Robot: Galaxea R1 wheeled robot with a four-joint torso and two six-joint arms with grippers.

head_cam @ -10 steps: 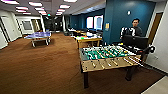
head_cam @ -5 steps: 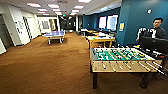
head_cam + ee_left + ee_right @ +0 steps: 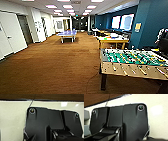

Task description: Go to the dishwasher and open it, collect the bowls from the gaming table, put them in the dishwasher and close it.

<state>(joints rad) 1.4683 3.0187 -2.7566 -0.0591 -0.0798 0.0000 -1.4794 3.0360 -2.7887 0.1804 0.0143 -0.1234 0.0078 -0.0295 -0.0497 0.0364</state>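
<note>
The gaming table (image 3: 113,39) stood far back on the right side of the room, before the dark blue wall (image 3: 147,22). It had a pale top on yellowish legs and some colourful bits lay on it, too blurred to name. No bowl could be made out there.

At the far left were white walls and a white door (image 3: 9,37). A wide brown carpet (image 3: 55,67), flat and short-piled, ran down the long room under rows of square ceiling lights (image 3: 67,6). In the middle distance stood a blue table-tennis table (image 3: 67,33). Nearest, on the right, was a football table (image 3: 132,61) with a green field, metal rods and a light wooden side on dark legs.

The left wrist view showed a pale, smooth surface (image 3: 12,121) bordered by a brown wood-grain strip (image 3: 52,96), and the right wrist view showed much the same. I could not tell how either gripper was set.
</note>
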